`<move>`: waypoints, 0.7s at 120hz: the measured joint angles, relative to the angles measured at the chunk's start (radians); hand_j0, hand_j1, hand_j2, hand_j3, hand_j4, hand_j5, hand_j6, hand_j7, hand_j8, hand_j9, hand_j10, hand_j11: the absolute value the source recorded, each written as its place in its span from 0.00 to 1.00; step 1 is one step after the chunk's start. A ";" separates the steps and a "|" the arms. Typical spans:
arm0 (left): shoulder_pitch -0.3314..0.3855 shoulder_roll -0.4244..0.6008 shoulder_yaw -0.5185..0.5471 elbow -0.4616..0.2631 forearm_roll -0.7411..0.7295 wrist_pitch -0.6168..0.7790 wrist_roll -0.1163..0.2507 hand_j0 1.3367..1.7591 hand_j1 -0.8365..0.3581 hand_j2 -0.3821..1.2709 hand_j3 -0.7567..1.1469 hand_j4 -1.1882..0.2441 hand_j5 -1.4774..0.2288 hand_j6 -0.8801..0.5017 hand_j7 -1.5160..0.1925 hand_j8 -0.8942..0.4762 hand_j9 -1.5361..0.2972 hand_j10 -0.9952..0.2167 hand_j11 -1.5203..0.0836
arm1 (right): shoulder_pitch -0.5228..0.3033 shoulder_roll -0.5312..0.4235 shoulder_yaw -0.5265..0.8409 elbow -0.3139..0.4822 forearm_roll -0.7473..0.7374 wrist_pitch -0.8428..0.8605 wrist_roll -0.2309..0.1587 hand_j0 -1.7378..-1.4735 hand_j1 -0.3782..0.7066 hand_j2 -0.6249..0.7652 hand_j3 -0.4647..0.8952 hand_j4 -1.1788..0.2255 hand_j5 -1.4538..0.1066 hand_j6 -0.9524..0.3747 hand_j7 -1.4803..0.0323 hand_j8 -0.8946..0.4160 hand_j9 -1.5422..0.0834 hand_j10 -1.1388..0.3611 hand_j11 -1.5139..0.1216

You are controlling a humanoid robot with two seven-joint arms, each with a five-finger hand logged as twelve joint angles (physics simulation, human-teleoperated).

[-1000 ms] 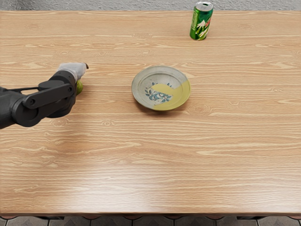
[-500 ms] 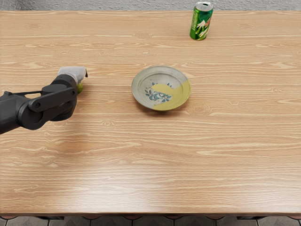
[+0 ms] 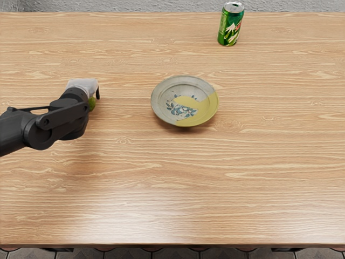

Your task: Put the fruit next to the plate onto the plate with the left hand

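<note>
Left robot hand [image 3: 82,86] has dropped lower over the fruit [image 3: 92,102], left of the plate [image 3: 157,95]. Grip: cannot tell. Fruit unmoved, so lift still pending.

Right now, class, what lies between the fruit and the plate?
Only bare table, seen in the head view, separates the fruit from the plate.

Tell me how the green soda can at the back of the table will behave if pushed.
The soda can stands upright, tall and narrow, so a push near its top would probably tip it. Its round body suggests it would then roll across the table. Its printed wall looks smooth, so it is likely slippery to grip.
</note>
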 joint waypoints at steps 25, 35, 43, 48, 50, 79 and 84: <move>-0.072 -0.024 -0.001 -0.007 -0.013 -0.022 0.000 0.75 0.49 0.39 0.40 0.42 0.39 0.33 0.42 0.40 0.40 0.44 0.45 | 0.001 0.000 0.000 0.000 0.000 0.000 0.000 0.30 0.03 0.45 0.34 0.84 0.93 0.72 0.98 0.68 0.95 0.76 0.93; -0.118 -0.056 -0.003 -0.013 -0.018 -0.036 0.000 0.75 0.49 0.38 0.40 0.42 0.38 0.34 0.41 0.42 0.39 0.45 0.44 | 0.002 0.000 0.000 0.000 0.000 0.000 0.000 0.30 0.03 0.45 0.34 0.84 0.93 0.72 0.98 0.68 0.95 0.76 0.93; -0.146 -0.075 -0.007 -0.020 -0.019 -0.049 0.000 0.75 0.49 0.38 0.40 0.42 0.37 0.34 0.40 0.42 0.38 0.45 0.43 | 0.003 0.000 0.000 -0.001 0.000 0.000 0.000 0.30 0.03 0.45 0.34 0.84 0.93 0.72 0.98 0.68 0.95 0.76 0.93; -0.169 -0.084 -0.009 -0.027 -0.022 -0.057 0.000 0.75 0.49 0.39 0.40 0.42 0.37 0.34 0.40 0.42 0.38 0.45 0.43 | 0.003 0.000 0.001 0.000 0.000 0.000 0.000 0.30 0.03 0.45 0.34 0.84 0.93 0.72 0.98 0.68 0.95 0.76 0.93; -0.183 -0.093 -0.009 -0.030 -0.023 -0.061 0.000 0.75 0.49 0.38 0.40 0.42 0.37 0.35 0.40 0.42 0.38 0.45 0.43 | 0.004 0.000 0.001 0.000 0.000 0.000 0.000 0.30 0.03 0.45 0.34 0.84 0.93 0.72 0.98 0.68 0.95 0.76 0.93; -0.244 -0.221 -0.020 -0.045 -0.030 -0.079 0.000 0.75 0.46 0.42 0.40 0.42 0.36 0.36 0.38 0.44 0.38 0.47 0.43 | 0.016 0.000 0.001 -0.001 0.000 0.000 0.000 0.30 0.03 0.45 0.34 0.84 0.93 0.72 0.98 0.68 0.95 0.76 0.93; -0.254 -0.239 -0.024 -0.045 -0.031 -0.080 0.000 0.75 0.47 0.40 0.40 0.42 0.35 0.36 0.38 0.43 0.38 0.47 0.43 | 0.020 0.000 0.001 -0.001 0.000 0.000 0.000 0.30 0.03 0.45 0.34 0.84 0.93 0.72 0.98 0.68 0.95 0.76 0.93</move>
